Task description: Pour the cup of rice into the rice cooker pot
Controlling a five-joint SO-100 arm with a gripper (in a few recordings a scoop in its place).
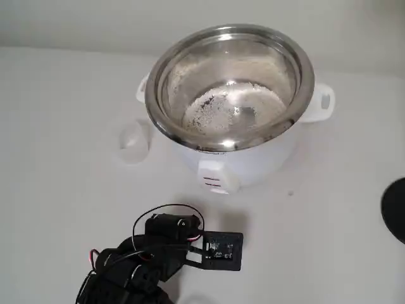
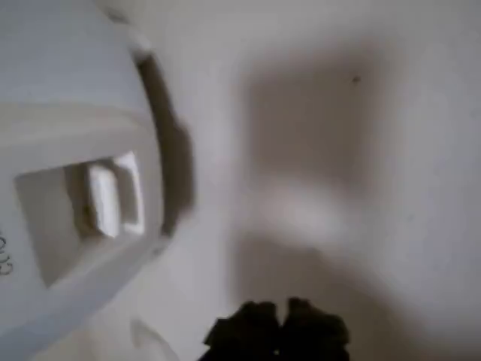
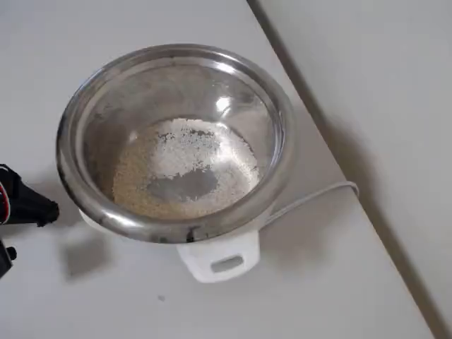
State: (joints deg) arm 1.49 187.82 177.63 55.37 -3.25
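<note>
The rice cooker pot (image 1: pixel 229 76) is a shiny steel bowl set in a white cooker body (image 1: pixel 247 166) with side handles. Rice (image 1: pixel 221 107) lies as a whitish layer across its bottom, and the overhead view shows the same rice (image 3: pixel 185 159) in the pot (image 3: pixel 70 169). The small translucent cup (image 1: pixel 134 140) rests on the table just left of the cooker, apart from the arm. My black arm (image 1: pixel 166 235) is low at the front, in front of the cooker. In the blurred wrist view my gripper (image 2: pixel 279 331) has its dark tips close together with nothing between them, beside the cooker's front panel (image 2: pixel 105 195).
A dark round object (image 1: pixel 395 209) is cut off at the right edge of the fixed view. A white cord (image 3: pixel 318 194) runs from the cooker toward the table edge (image 3: pixel 332 134), which slants down the right of the overhead view. A black arm part (image 3: pixel 25 205) shows at its left edge.
</note>
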